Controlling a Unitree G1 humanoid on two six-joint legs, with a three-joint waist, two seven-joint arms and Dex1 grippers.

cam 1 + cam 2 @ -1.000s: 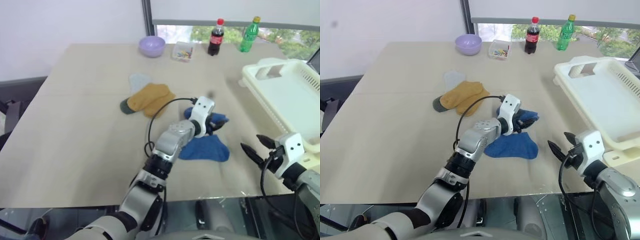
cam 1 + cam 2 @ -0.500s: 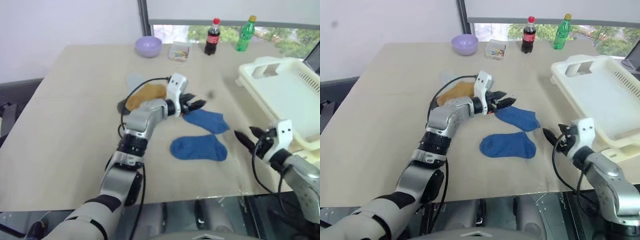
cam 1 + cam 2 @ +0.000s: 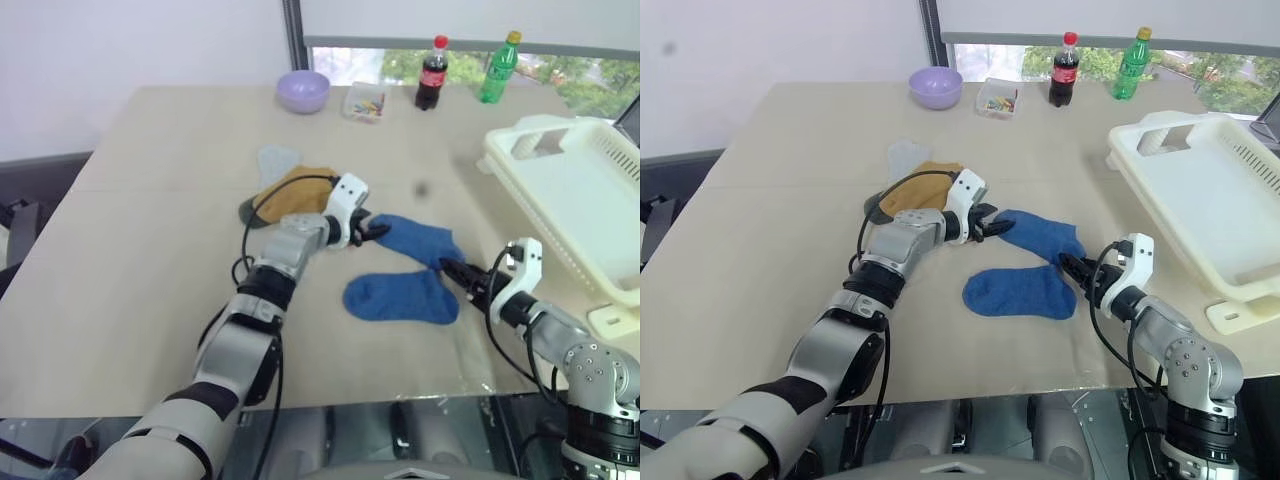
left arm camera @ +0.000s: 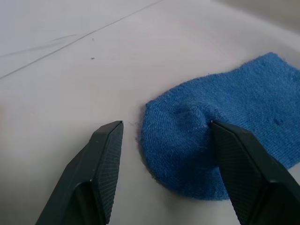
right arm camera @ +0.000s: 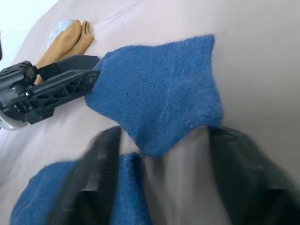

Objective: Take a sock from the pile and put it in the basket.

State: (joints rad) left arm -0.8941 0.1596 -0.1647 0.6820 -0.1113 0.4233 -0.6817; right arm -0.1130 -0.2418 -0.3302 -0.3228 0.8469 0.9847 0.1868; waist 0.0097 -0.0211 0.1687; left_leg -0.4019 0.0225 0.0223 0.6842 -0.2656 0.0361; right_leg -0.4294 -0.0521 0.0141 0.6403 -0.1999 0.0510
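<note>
The pile is spread out on the table: mustard-orange socks (image 3: pixel 295 195), a pale grey-blue piece (image 3: pixel 277 160), a dark grey piece (image 3: pixel 250 212) and two royal blue socks. My left gripper (image 3: pixel 374 230) is open low over the table, with its fingers (image 4: pixel 105 154) on either side of the rounded end of the upper blue sock (image 3: pixel 418 240). My right gripper (image 3: pixel 452 271) is open between the two blue socks. The other end of that upper sock (image 5: pixel 159 89) reaches between its fingers, and the lower blue sock (image 3: pixel 400 297) lies beside it. The white basket (image 3: pixel 575 195) stands at the right.
Along the table's far edge stand a lilac bowl (image 3: pixel 303 91), a small clear box (image 3: pixel 365 102), a cola bottle (image 3: pixel 432 73) and a green bottle (image 3: pixel 499 68). The table's front edge runs just behind my right wrist.
My left gripper has drawn back leftward off the blue socks to the upper sock's rounded end. My right gripper has rolled and moved forward-left up to the blue socks.
</note>
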